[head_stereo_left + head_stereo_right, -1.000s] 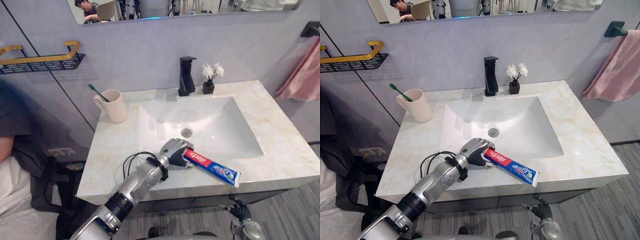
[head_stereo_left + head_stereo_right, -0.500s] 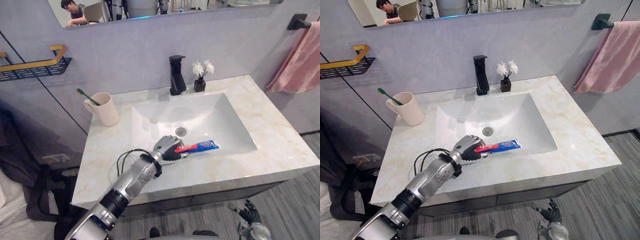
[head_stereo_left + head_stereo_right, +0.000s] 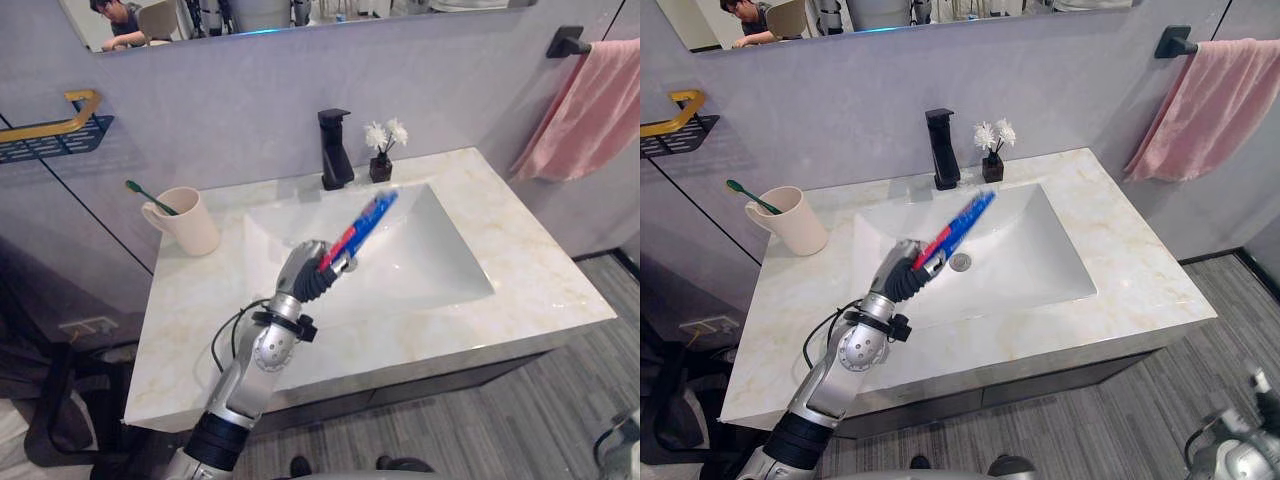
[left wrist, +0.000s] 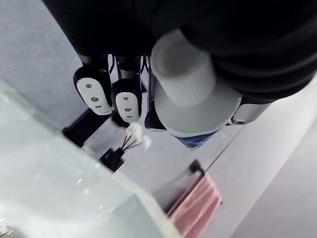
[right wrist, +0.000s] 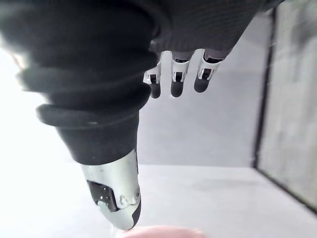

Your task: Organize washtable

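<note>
My left hand [image 3: 305, 275] is shut on the capped end of a red-and-blue toothpaste tube [image 3: 360, 223], held up above the white sink basin [image 3: 440, 270]. The tube slants up and away toward the black faucet [image 3: 335, 150]. In the left wrist view the tube's white cap [image 4: 184, 82] sits against the palm, with the fingers [image 4: 94, 90] curled beside it. A beige cup [image 3: 190, 222] with a green toothbrush [image 3: 148, 196] stands at the counter's back left. My right hand [image 5: 176, 79] hangs low off to the side, fingers relaxed and holding nothing.
A small dark vase of white flowers [image 3: 383, 152] stands right of the faucet. A pink towel [image 3: 580, 105] hangs on the right wall. A black-and-gold wall shelf [image 3: 50, 125] is at the left. The marble counter [image 3: 530, 270] runs wide on both sides of the basin.
My left hand has lifted the toothpaste from the counter's front edge to above the basin and tipped it up toward the faucet. The camera has also shifted.
</note>
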You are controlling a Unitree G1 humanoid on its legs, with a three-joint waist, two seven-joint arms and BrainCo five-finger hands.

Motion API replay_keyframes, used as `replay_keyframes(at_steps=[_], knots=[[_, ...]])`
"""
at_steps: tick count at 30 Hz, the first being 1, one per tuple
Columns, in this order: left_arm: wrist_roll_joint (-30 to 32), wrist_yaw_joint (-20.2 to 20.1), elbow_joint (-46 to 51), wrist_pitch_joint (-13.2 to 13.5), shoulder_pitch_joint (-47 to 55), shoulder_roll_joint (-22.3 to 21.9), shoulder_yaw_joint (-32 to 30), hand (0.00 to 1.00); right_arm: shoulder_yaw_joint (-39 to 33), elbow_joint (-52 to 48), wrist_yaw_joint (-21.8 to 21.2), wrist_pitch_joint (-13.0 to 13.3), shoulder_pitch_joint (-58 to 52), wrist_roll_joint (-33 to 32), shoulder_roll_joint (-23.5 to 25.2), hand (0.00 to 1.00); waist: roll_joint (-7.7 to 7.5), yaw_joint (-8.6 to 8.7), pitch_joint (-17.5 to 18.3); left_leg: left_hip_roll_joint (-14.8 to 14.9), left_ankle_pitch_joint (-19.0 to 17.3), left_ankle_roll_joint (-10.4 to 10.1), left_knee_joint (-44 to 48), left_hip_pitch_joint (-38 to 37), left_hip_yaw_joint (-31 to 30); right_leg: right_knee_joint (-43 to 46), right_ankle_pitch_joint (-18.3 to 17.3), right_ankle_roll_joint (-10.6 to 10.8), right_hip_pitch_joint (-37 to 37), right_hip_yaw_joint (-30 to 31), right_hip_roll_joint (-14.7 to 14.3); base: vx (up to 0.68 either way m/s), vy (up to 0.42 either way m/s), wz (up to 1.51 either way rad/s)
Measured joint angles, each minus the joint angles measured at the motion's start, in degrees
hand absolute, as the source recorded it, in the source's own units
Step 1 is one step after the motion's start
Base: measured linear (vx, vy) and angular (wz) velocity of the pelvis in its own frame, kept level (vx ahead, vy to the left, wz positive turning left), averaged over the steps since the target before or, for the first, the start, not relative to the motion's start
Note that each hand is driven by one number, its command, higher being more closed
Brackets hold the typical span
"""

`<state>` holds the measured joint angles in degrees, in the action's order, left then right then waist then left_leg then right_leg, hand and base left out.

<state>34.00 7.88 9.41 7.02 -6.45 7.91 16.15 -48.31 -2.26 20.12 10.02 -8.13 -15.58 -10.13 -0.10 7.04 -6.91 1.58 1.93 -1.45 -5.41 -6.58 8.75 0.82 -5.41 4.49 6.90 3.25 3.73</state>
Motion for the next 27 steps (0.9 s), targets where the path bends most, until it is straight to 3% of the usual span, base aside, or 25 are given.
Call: replay_keyframes(at_steps=[5,7,10,13,16,21,27], knots=[[-4.3,1.0,2.0,0.8,1.7,0.0,-3.2,1.00,7.1,-10.9,-0.8,5.6,8.4,-0.6,-6.0,0.00,0.25,-0.26,0.5,-0.1,0.1,0.0,0.0,0.4,-0.5,0.1,0.0,0.0,-0.2,-0.3,0.0,-0.02,-0.024,0.04],[-6.6,1.2,2.6,0.9,1.7,0.0,-4.3,1.00,13.7,-15.2,-2.8,8.6,13.2,-2.8,-9.4,0.00,0.42,-0.75,0.7,-0.6,0.1,0.0,0.2,0.8,-0.9,0.1,0.0,0.0,-0.3,-0.7,0.1,-0.01,-0.004,0.09],[-9.4,2.4,5.0,1.2,1.6,0.0,-4.5,1.00,23.2,-18.6,-5.5,11.1,18.4,-4.9,-10.8,0.00,-0.30,-1.60,1.4,-0.7,0.1,0.0,1.0,1.7,-1.8,0.1,0.1,-0.1,-0.5,-1.7,0.2,0.02,-0.013,0.17],[-11.8,5.2,7.6,1.7,1.4,-1.1,-4.4,1.00,36.7,-18.9,-7.8,11.0,23.4,-5.9,-10.0,0.00,-0.52,-2.68,1.6,-0.7,0.1,0.0,1.4,2.0,-3.5,0.3,0.1,-0.1,-0.1,-3.4,0.3,0.00,-0.029,0.23],[-13.2,7.8,8.5,2.2,1.4,-2.1,-3.1,1.00,42.9,-18.8,-8.9,9.3,24.5,-5.8,-6.1,0.00,-0.49,-4.76,1.6,-0.7,0.1,0.1,1.5,2.1,-4.2,0.5,0.1,-0.1,0.1,-4.5,0.5,-0.02,-0.018,0.15],[-13.2,9.4,8.5,2.2,1.4,-2.6,-2.2,1.00,48.6,-18.5,-8.8,8.3,24.6,-5.9,0.0,0.00,-0.46,-4.73,1.6,-1.6,0.5,0.7,1.3,2.3,-4.8,0.7,0.0,0.0,0.1,-5.2,1.2,-0.03,0.007,0.07],[-13.1,10.3,8.5,2.1,1.4,-3.9,-0.2,1.00,53.0,-12.2,-8.5,6.8,24.4,-6.7,3.4,0.00,-0.41,-4.72,1.7,-2.5,1.6,1.5,0.0,2.4,-5.4,0.6,0.0,0.1,-0.2,-6.2,2.1,-0.05,0.018,0.07]])
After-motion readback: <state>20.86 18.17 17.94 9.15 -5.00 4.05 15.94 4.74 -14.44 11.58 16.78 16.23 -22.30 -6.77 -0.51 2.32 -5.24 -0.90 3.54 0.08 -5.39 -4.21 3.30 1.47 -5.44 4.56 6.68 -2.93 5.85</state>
